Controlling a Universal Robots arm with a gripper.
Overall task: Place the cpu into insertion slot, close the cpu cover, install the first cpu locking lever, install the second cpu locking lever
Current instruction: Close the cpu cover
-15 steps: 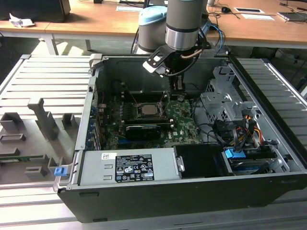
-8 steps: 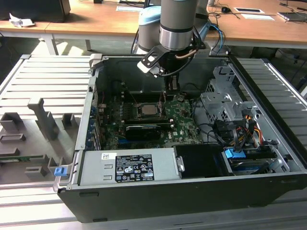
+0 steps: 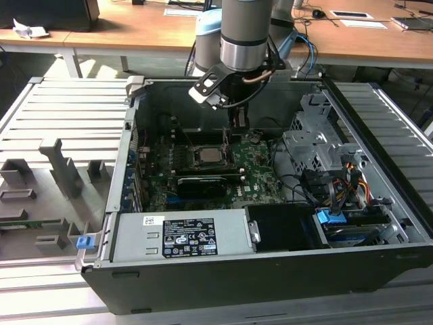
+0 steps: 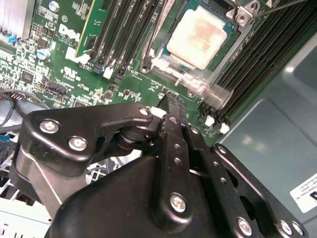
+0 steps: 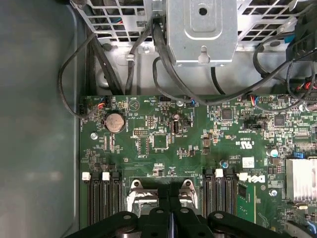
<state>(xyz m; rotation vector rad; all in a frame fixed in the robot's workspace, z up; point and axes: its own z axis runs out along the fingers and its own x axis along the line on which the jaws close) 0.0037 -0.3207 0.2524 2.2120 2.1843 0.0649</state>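
Hanging over the open computer case, the claw has its two thin fingers pressed together with nothing between them. The chip already sits in the socket on the green board, silvery top up, with a pale smear across it. A metal frame stands raised open at the socket's edge, not down around it.

From the claw, the chip lies toward the exterior view's left and a little nearer the camera. In the second wrist view the fingertips point at the board just beside one edge of the socket, close to it but apart. The chip is slightly oblong, so it has a long side to line up with. What also runs lengthwise are the black memory slots close along one side of the socket, and a thin wire lever that leaves its corner.

Room is tight. A long black card lies just on the near side of the socket, and the grey drive cage with its cables stands to the exterior view's right. The way in from above looks open. The case rests on a grey slatted bench.
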